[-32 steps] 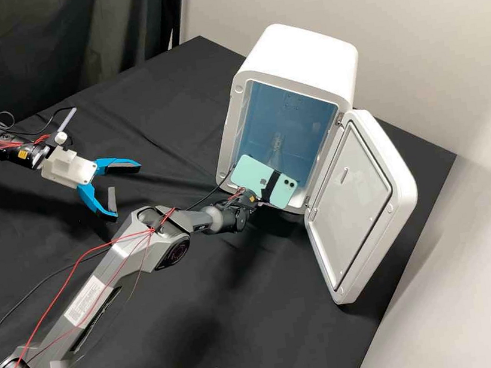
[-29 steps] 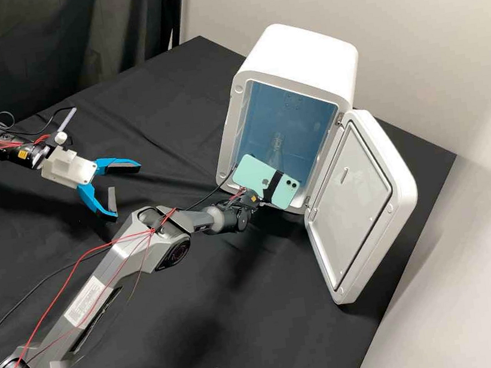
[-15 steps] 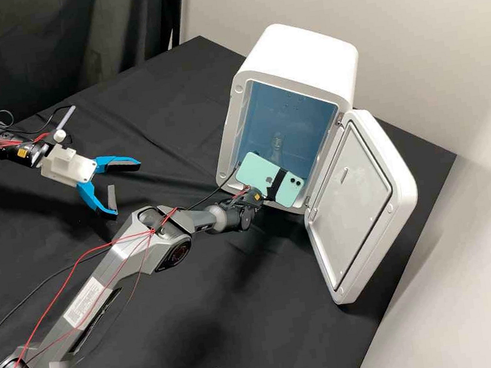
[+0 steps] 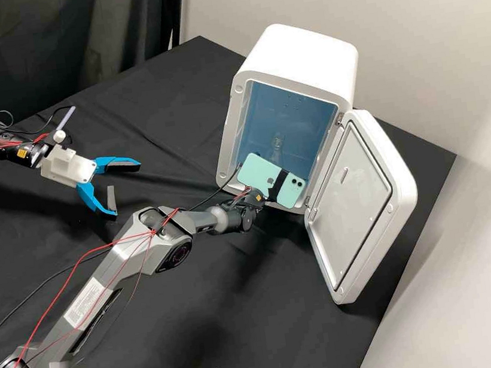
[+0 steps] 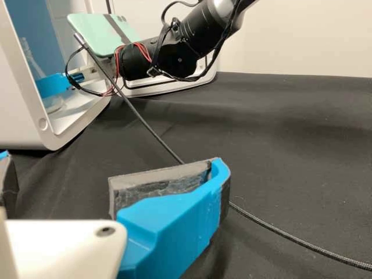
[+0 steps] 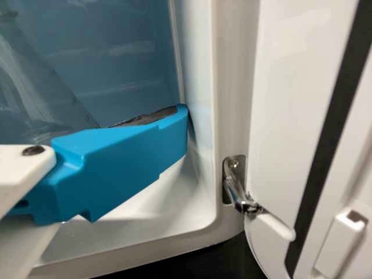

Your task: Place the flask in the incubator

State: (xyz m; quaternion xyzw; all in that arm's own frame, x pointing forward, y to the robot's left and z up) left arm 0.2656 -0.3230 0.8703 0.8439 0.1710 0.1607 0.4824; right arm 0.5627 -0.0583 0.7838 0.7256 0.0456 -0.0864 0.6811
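Risk, from the left: left gripper point(image 4: 104, 184) hangs spread, empty. Flask point(image 4: 278, 142) stands inside the incubator point(image 4: 301, 56); whether the right gripper point(image 5: 53, 87) clamps it I cannot tell. Pulling back crookedly could topple it or catch the door point(image 4: 357, 205).

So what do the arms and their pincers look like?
Right arm: dark grey jointed tubes, red wires strung along, white label, mint phone strapped at its wrist. Left pincer: white block, two bright blue fingers with dark pads.
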